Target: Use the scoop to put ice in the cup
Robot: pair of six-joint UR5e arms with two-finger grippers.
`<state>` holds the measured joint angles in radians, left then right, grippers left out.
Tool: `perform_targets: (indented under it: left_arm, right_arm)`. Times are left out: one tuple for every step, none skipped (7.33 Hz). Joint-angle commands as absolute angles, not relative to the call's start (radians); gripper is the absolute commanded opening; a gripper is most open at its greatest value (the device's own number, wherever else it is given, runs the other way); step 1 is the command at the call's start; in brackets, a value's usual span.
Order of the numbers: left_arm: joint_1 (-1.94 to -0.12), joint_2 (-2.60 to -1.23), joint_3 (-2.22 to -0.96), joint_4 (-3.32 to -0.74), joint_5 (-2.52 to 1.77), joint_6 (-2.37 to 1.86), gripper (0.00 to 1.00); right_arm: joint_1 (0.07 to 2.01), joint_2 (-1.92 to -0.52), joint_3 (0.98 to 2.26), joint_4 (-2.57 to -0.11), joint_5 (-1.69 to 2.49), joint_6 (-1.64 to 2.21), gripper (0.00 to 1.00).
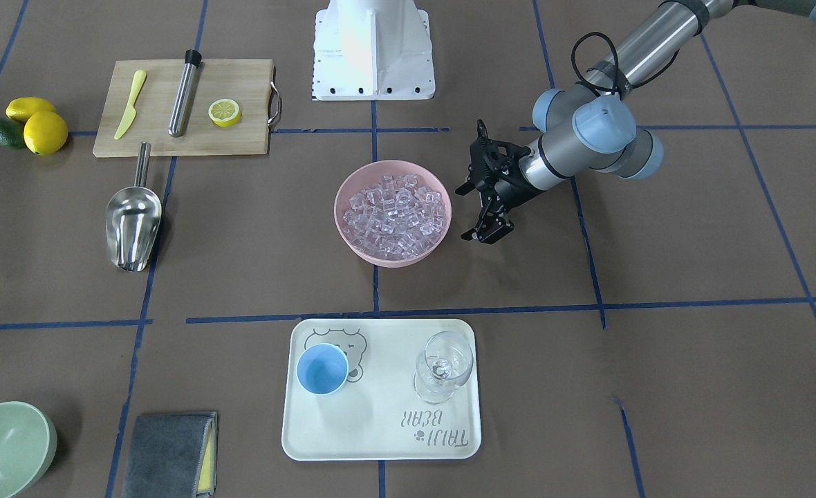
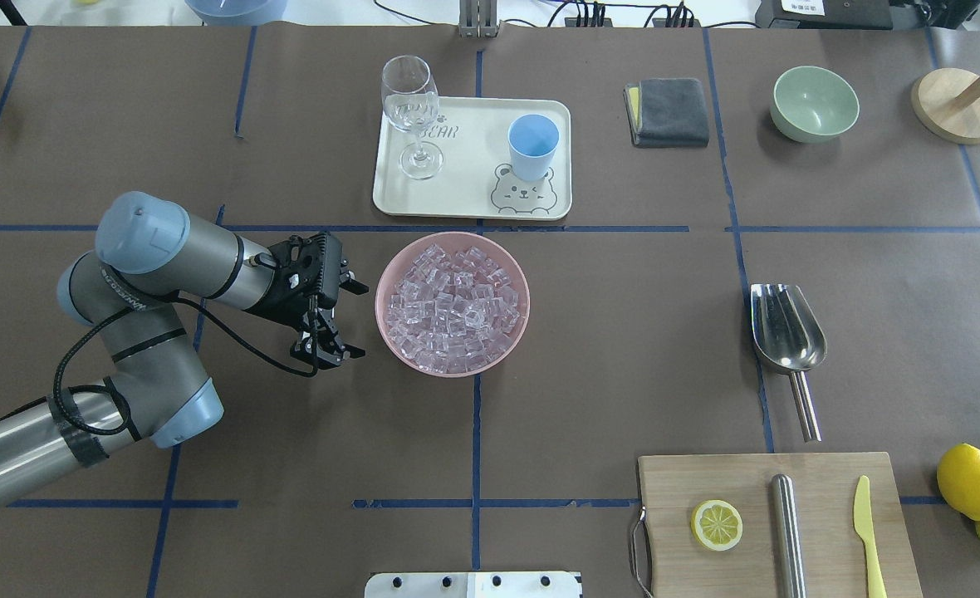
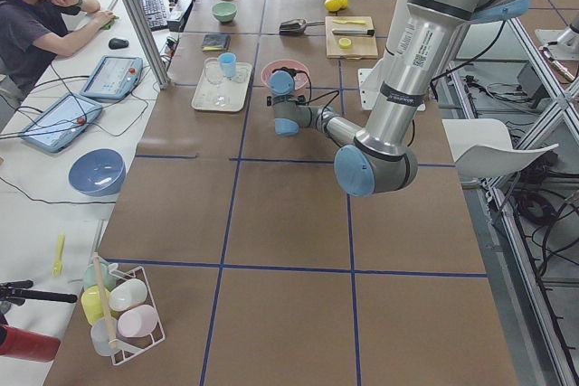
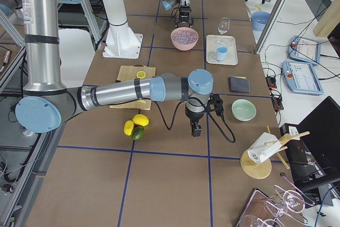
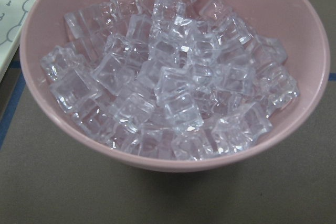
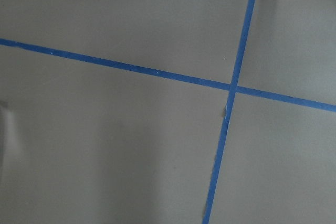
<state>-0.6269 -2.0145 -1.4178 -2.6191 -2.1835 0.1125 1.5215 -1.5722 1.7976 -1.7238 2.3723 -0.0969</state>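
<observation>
The ice [image 2: 453, 301] fills a pink bowl [image 2: 390, 328] at the table's middle, and fills the left wrist view [image 5: 173, 72]. My left gripper [image 2: 357, 321] is open and empty, level with the bowl's side and just beside its rim, jaws toward it. The light-blue cup [image 2: 533, 146] stands upright and empty on a cream tray [image 2: 465, 195] beyond the bowl. The steel scoop [image 2: 785, 328] lies on the table to the right, trough away from me. My right gripper [image 4: 195, 129] shows only in the exterior right view, low over bare table near the fruit; it is open.
A wine glass [image 2: 411, 112] stands on the tray. A cutting board [image 2: 776, 523] holds a lemon slice, a steel cylinder and a yellow knife. Lemons [image 2: 967, 482], a green bowl [image 2: 815, 102], a grey cloth [image 2: 668, 110] and a wooden stand base [image 2: 955, 104] lie right.
</observation>
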Motion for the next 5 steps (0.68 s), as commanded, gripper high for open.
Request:
perform_targets:
  left_arm:
    - [-0.620, -2.022, -1.350, -2.763, -2.181, 0.077, 1.00]
    - [-0.614, -2.022, -1.345, -2.816, -2.180, 0.074, 1.00]
    - [-0.600, -2.025, -1.344, -2.853, -2.160, 0.072, 1.00]
    - [-0.571, -2.029, -1.339, -2.879, -2.061, 0.071, 1.00]
    - [-0.554, -2.043, -1.321, -2.884, -2.018, 0.071, 1.00]
  right_arm:
    - [1.516, -1.563, 1.798, -1.721, 2.398, -0.069, 1.00]
    - [1.516, -1.562, 1.799, -1.721, 2.398, -0.069, 1.00]
    - [1.516, -1.562, 1.808, -1.721, 2.398, -0.068, 1.00]
    - [1.516, -1.565, 1.819, -1.723, 2.399, -0.067, 1.00]
    - [1.517, -1.566, 1.821, -1.724, 2.426, -0.060, 1.00]
